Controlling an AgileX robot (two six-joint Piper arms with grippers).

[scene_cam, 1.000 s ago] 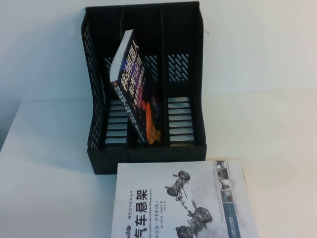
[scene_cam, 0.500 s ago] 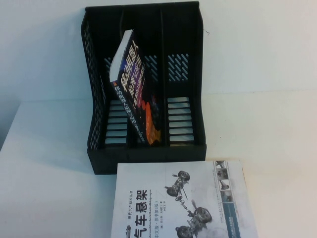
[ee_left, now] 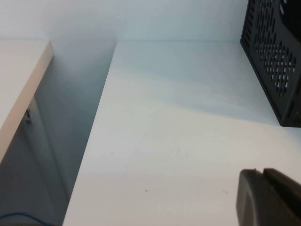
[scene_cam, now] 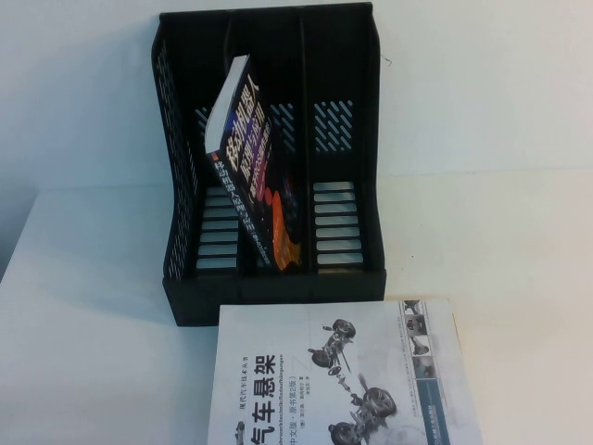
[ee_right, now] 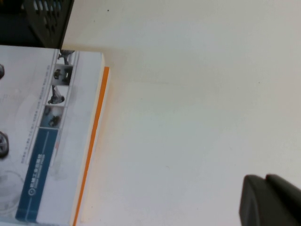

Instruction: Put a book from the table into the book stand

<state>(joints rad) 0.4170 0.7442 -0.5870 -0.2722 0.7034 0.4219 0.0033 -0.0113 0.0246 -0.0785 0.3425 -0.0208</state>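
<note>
A plain pale wall (scene_cam: 482, 83) stood behind the work surface at twelve o'clock; in the left wrist view a second pale tabletop (ee_left: 19, 80) lay across a shadowed gap (ee_left: 70, 127); light was soft, even.

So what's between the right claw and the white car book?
Only bare table. In the right wrist view, the right claw, shut, hangs over open tabletop, clear of the white book. The left claw, also shut, is held well short of the book stand.
</note>
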